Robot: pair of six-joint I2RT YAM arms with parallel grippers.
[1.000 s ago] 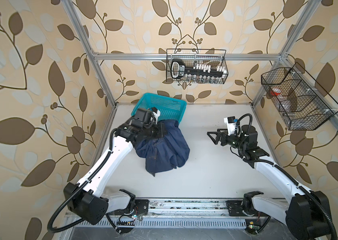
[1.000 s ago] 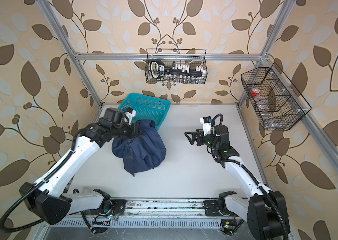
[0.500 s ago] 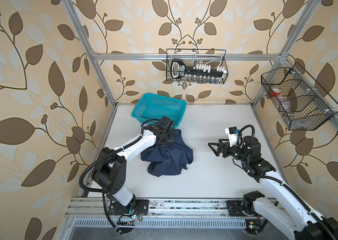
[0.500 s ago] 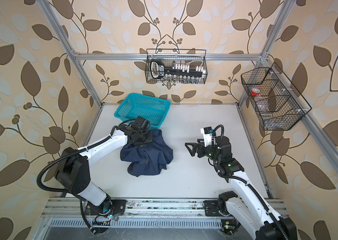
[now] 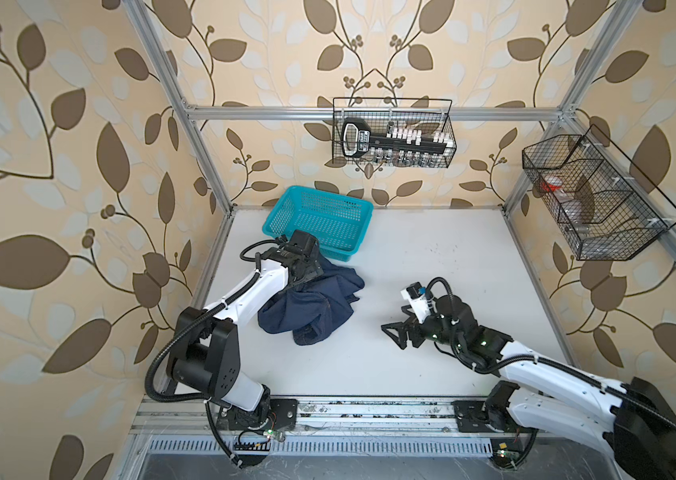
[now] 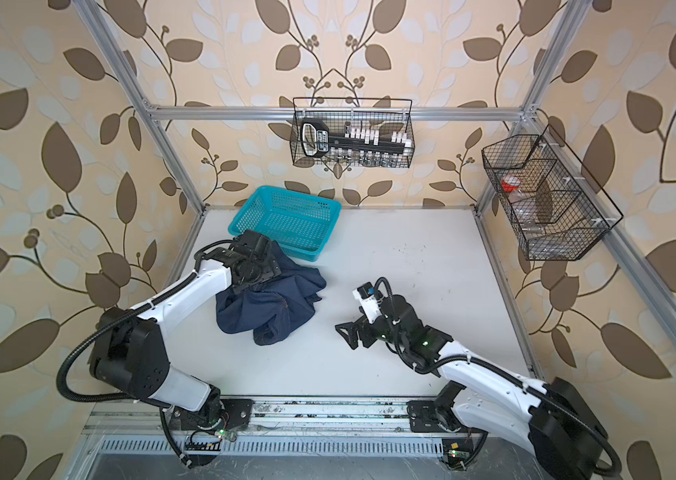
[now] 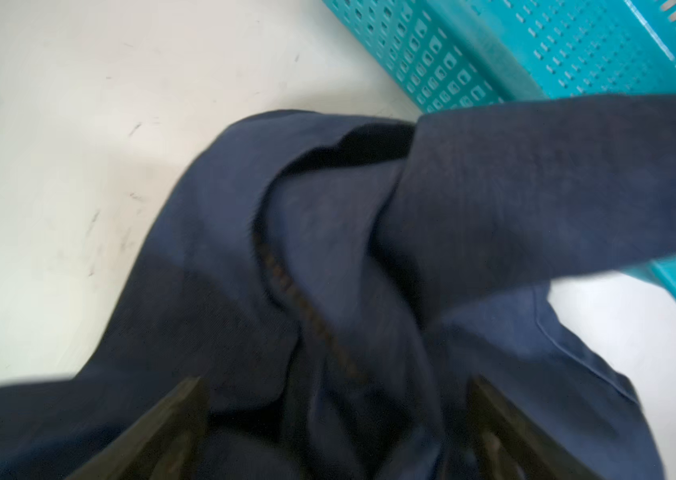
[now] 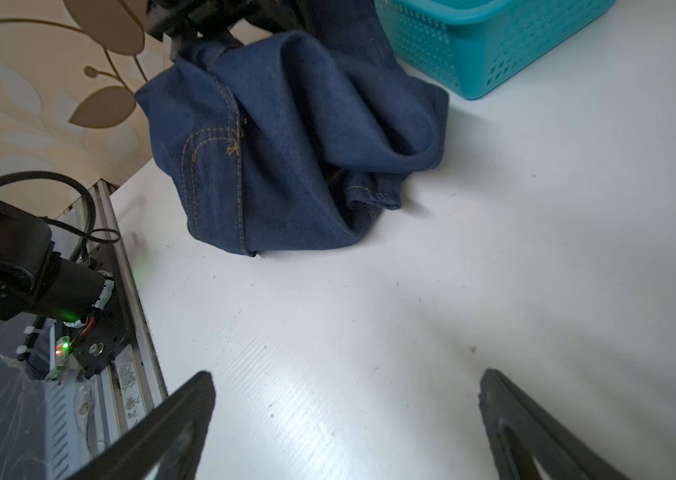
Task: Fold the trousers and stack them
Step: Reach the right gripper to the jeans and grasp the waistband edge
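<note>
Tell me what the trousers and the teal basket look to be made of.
Trousers: dark navy denim by the look, a matte woven cloth, going by the orange topstitching and soft folds. Teal basket: probably moulded plastic, slightly glossy, with regular perforated walls.

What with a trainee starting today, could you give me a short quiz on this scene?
1. True or false: the trousers lie inside the teal basket.
2. The right hand is: A) open, clear of the trousers; B) shut on the trousers; C) inside the basket.
3. Which hand is at the trousers?
Key: 1 false, they lie crumpled on the table beside it; 2 A; 3 the left hand.
</note>
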